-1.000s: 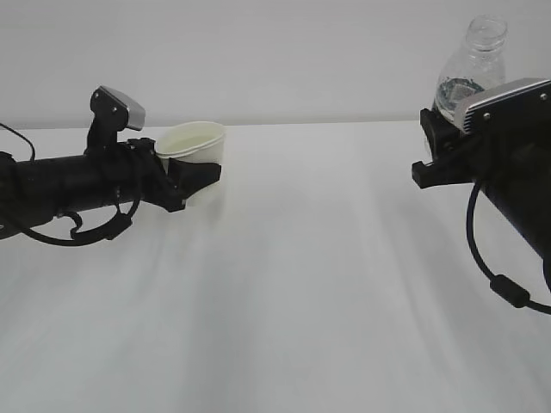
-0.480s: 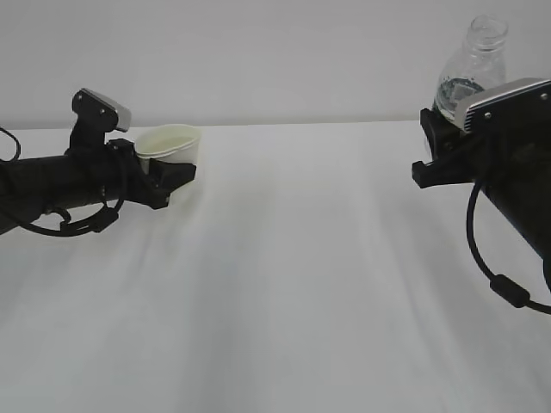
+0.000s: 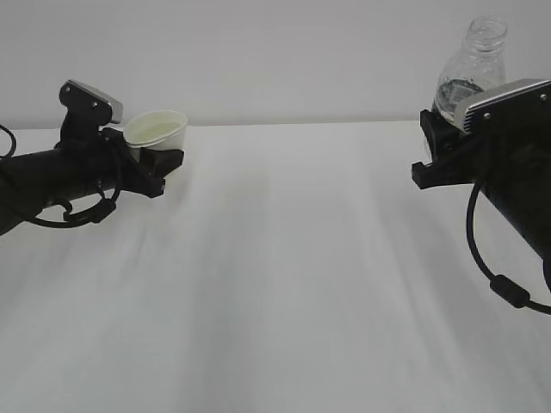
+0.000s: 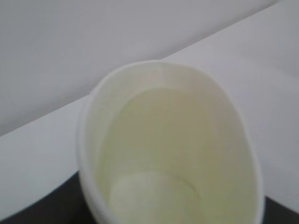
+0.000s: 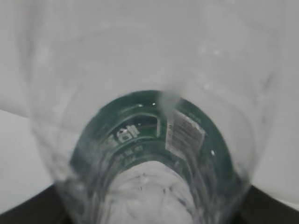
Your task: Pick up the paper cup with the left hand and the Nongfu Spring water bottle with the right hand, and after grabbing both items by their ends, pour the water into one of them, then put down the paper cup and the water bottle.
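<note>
Since 1 second ago the left hand has drawn back toward 9 o'clock, jaws part-open and clamped on the paper cup (tilted, mouth up). Unmoved, the right hand at 3 o'clock grips the upright Nongfu Spring water bottle likewise, clear of the white table.

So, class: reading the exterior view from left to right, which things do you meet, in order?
Left arm → left gripper holding the paper cup → bare white table → right gripper → Nongfu Spring water bottle → right arm.
</note>
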